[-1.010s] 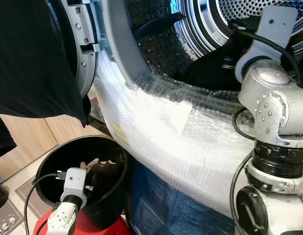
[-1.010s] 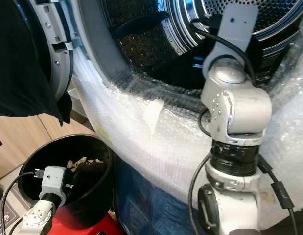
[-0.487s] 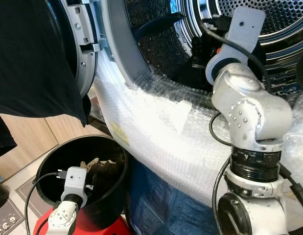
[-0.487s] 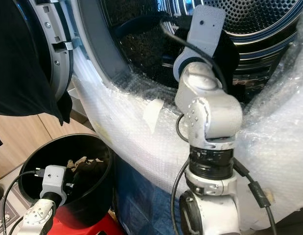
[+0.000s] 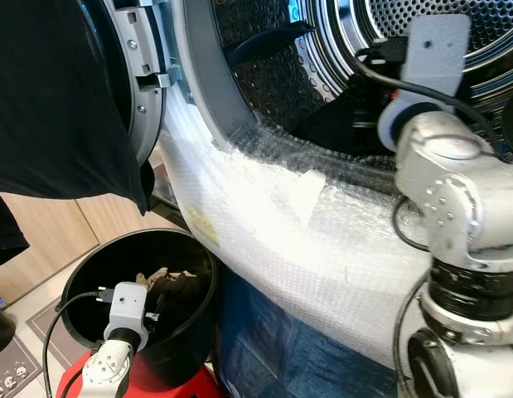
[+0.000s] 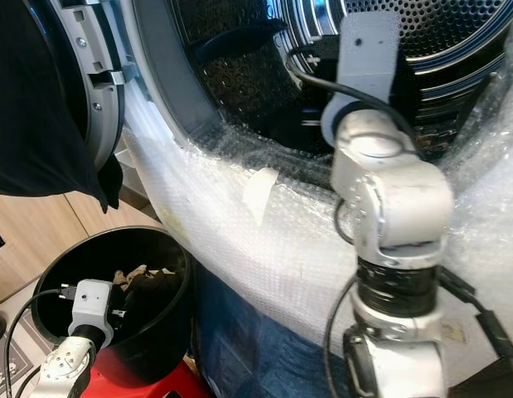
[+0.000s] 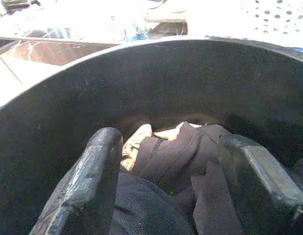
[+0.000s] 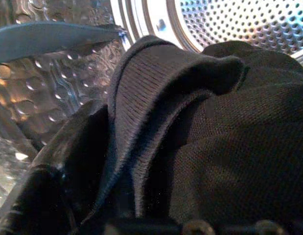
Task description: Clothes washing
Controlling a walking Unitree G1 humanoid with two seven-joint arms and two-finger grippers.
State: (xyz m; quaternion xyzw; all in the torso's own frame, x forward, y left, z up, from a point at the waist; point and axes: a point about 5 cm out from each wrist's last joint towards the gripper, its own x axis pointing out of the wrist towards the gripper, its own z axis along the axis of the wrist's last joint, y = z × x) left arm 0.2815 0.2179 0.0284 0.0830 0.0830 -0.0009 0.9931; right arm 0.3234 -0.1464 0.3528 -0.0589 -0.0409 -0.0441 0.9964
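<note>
Right wrist view puts me inside the washing machine drum [image 8: 229,24], where dark knitted clothing [image 8: 200,112] bulges up right in front of the camera, a ribbed fold standing against the perforated steel wall and a grey drum paddle [image 8: 53,36] beside it. One black finger [image 8: 58,161] of my right gripper [image 8: 141,205] lies against the fabric, but the cloth hides the rest, so I cannot tell whether the jaws are apart or clamped. From the head camera, my silver right arm [image 5: 455,191] reaches over the bubble wrap [image 5: 306,240] draped across the drum's lower rim, its wrist pushed into the opening where a dark garment [image 5: 347,124] lies on the drum floor. The machine's door [image 5: 136,75] stands open on my left, and black fabric [image 5: 49,99] hangs in front of it. Below the door, a black bucket [image 5: 82,286] sits on a red stool [image 5: 173,385], next to something blue [image 5: 273,348] under the wrap. My left gripper [image 7: 171,166] hangs over the bucket's mouth with its jaws apart, the two fingers framing the laundry in the bucket [image 7: 175,152]: dark garments heaped in the bottom with a bit of tan cloth [image 7: 136,139] showing behind them. Neither finger touches the heap.
</note>
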